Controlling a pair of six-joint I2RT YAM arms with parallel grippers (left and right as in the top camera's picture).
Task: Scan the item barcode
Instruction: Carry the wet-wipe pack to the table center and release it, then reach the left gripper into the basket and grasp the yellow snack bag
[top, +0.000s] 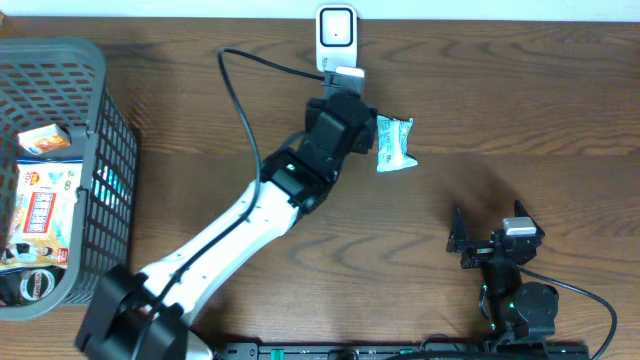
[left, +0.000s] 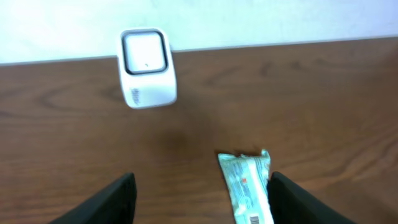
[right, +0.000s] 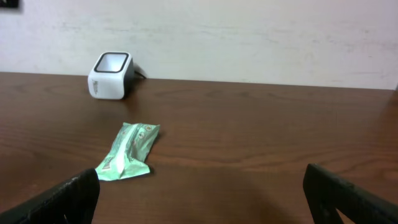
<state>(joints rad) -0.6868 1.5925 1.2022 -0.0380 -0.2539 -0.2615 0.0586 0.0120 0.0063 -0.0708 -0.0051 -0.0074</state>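
Observation:
The item, a pale green sealed packet (top: 394, 145), lies flat on the wooden table just right of my left gripper (top: 352, 112). In the left wrist view the packet (left: 247, 186) rests on the table against the inner side of the right finger, a small barcode showing at its near end. The left gripper (left: 202, 178) is open, its jaws wide apart and closed on nothing. The white barcode scanner (top: 337, 35) stands at the table's back edge, its window (left: 147, 53) facing this way. My right gripper (top: 490, 242) stands open at the front right, well away from the packet (right: 127, 152).
A grey mesh basket (top: 100, 150) with several packaged goods stands at the left edge. A black cable (top: 240, 95) runs from the left gripper back along the left arm. A white wall rises behind the table's back edge.

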